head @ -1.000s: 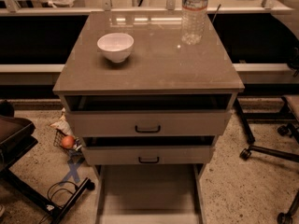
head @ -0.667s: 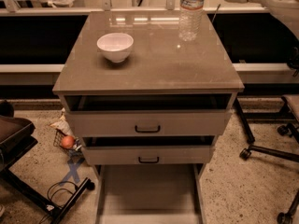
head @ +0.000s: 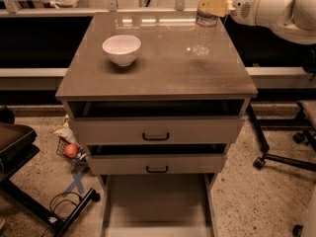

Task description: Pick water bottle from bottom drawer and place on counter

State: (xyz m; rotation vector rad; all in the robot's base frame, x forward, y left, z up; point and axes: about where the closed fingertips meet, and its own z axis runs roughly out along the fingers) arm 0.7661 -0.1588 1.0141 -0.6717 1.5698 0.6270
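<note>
Pincer (head: 213,6), yellowish, clasped around upper body of ribbed clear water bottle (head: 204,33) upright over glossy counter (head: 158,68).

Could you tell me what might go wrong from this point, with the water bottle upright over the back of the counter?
1. The claw is at the upper body of the water bottle; a sideways pull-away could tip this tall, narrow bottle.
2. The bottle is held near the back right corner of the counter, so a topple might send it over the edge.
3. The bottom drawer is open at floor level, and the base could bump it.
</note>
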